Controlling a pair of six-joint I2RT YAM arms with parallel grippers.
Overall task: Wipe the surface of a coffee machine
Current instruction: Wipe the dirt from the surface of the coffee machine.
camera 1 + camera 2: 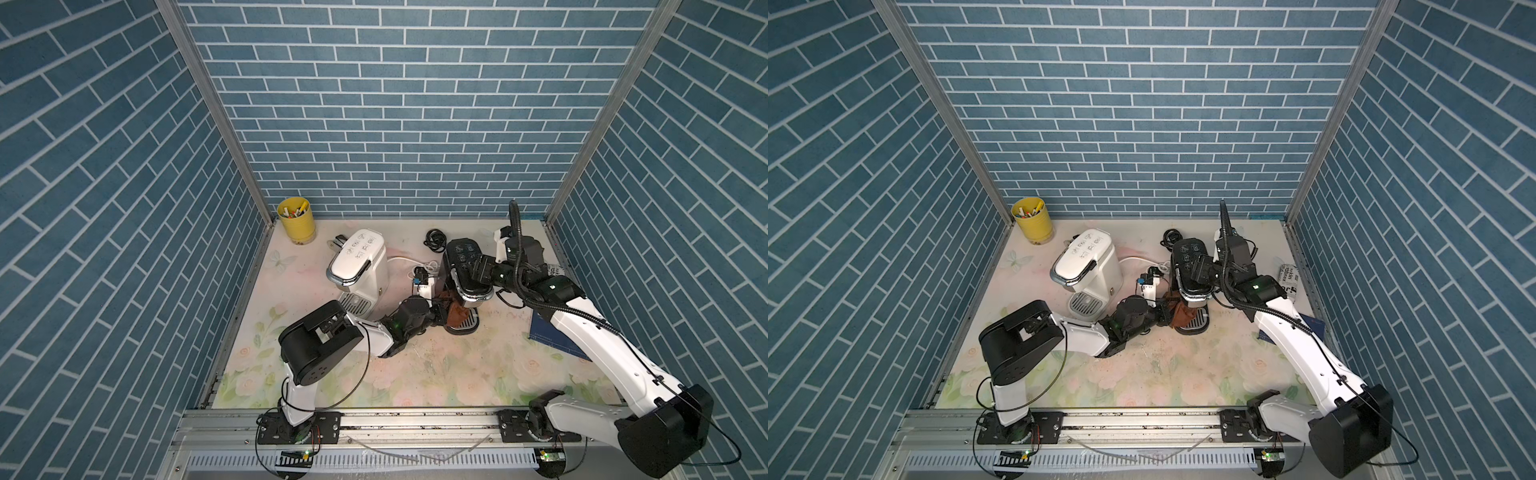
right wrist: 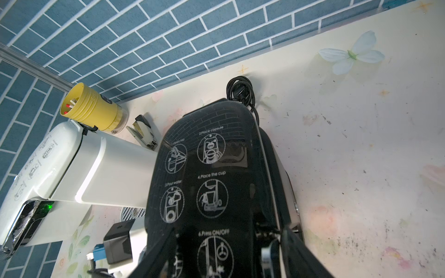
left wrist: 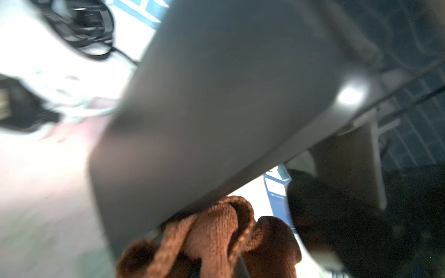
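Brown cloth [image 1: 457, 316] pinched in left gripper [image 1: 442, 312], pressed against black coffee machine [image 1: 460, 252], right gripper [image 1: 478, 272] part open at its lid.

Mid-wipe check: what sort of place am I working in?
Probably a mock kitchen test cell: printed blue-brick wall panels on aluminium posts, a floral-print tabletop, and a metal mounting rail.

Upright on the floral-print table [image 1: 415, 365], right of centre: a glossy black capsule coffee machine [image 1: 459, 254], white pictograms on its lid. A bunched brown knitted cloth [image 1: 454, 312] is pressed against its body below the chrome-rimmed head.
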